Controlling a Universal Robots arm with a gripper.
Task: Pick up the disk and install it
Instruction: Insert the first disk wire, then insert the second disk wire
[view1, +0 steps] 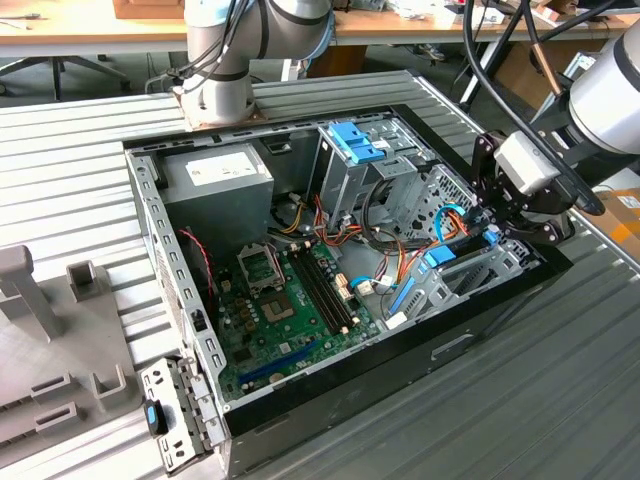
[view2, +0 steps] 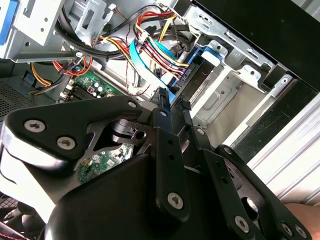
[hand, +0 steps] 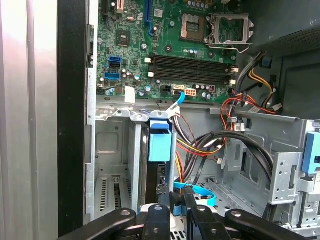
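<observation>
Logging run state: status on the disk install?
Pincer low over grey metal drive bay. Flat black hard drive with blue rails stands edge-up in bay. Blue flat cable close beside pincer.

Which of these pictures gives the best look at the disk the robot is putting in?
The first wrist view: the disk faces the camera, its blue end tab and dark body standing in the grey bay, just past the gripper. The second wrist view catches its blue end behind the gripper. The exterior view shows blue bits beside the gripper.
</observation>
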